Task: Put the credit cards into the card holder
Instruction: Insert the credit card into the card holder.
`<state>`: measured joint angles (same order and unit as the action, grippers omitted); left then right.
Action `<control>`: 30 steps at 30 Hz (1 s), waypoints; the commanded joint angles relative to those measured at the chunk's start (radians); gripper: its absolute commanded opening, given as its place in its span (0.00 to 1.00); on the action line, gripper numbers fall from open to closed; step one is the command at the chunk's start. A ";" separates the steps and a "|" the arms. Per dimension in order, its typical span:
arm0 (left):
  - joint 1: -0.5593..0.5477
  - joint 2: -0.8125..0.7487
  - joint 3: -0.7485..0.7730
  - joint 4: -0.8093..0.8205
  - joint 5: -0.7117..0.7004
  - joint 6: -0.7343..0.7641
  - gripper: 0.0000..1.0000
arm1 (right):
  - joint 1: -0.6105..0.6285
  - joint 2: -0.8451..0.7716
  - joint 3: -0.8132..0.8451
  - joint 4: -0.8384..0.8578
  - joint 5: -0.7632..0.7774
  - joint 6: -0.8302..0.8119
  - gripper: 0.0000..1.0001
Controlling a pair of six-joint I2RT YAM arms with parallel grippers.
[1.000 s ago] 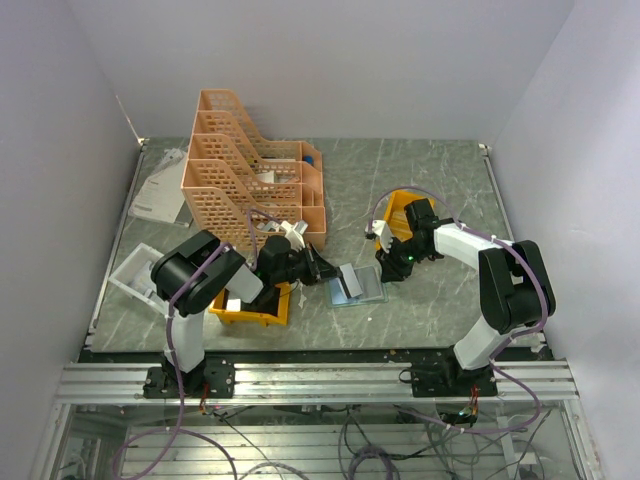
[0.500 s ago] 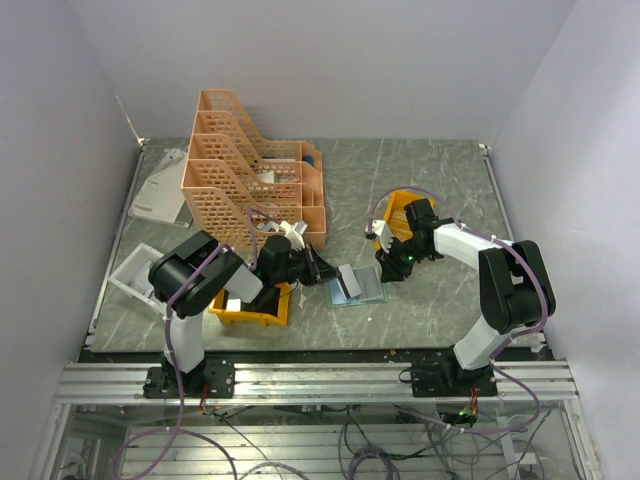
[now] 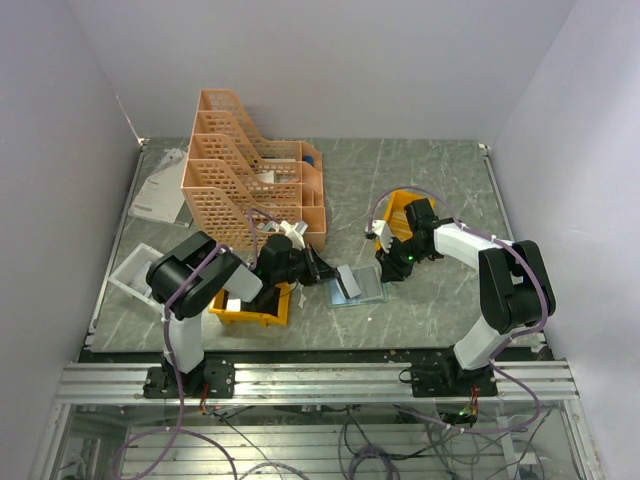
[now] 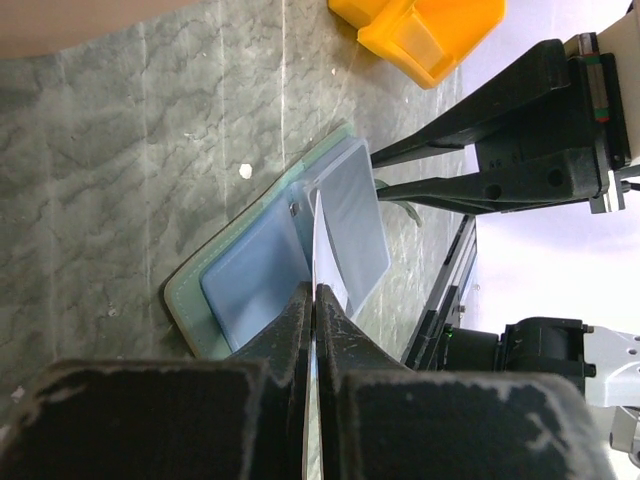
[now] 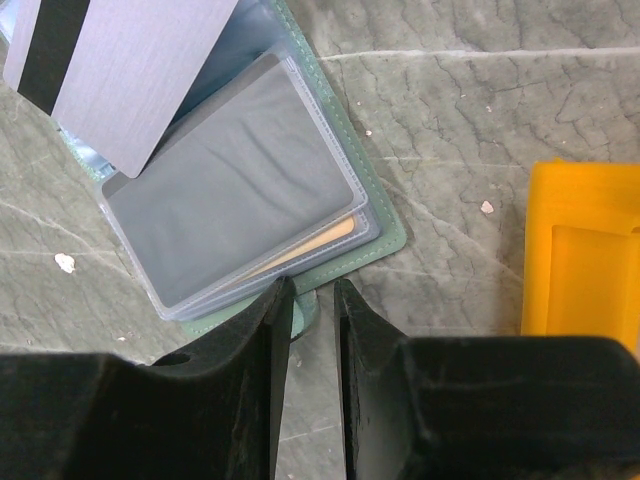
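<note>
The grey-green card holder (image 3: 366,291) lies open on the table, its clear sleeves up (image 5: 235,215). A tan card (image 5: 305,243) sits in one sleeve. My left gripper (image 3: 326,270) is shut on a silver credit card with a black stripe (image 5: 120,70). It holds the card on edge (image 4: 317,245) with the far end against the holder's sleeves (image 4: 260,285). My right gripper (image 5: 310,300) is at the holder's near edge, its jaws close together around the holder's green strap tab (image 5: 312,312). It also shows in the top view (image 3: 386,270).
A yellow bin (image 3: 398,212) stands just behind the right gripper (image 5: 590,250). Another yellow bin (image 3: 252,306) lies under the left arm. The peach lattice rack (image 3: 250,180) stands at the back left, with a white tray (image 3: 135,275) and papers (image 3: 160,195) further left.
My left arm's elbow has drifted slightly to the left. The card, the holder and the right gripper look the same.
</note>
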<state>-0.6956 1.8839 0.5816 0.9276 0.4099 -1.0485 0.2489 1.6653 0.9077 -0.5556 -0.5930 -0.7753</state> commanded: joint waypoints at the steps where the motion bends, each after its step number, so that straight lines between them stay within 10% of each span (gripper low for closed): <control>1: -0.006 -0.003 0.008 -0.146 -0.031 0.022 0.07 | 0.004 0.009 0.017 -0.016 0.000 -0.004 0.24; 30: -0.034 0.066 0.039 -0.151 0.009 -0.006 0.07 | 0.005 0.010 0.019 -0.020 -0.001 -0.007 0.24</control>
<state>-0.7181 1.9034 0.6315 0.8711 0.4046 -1.0283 0.2489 1.6653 0.9089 -0.5594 -0.5930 -0.7753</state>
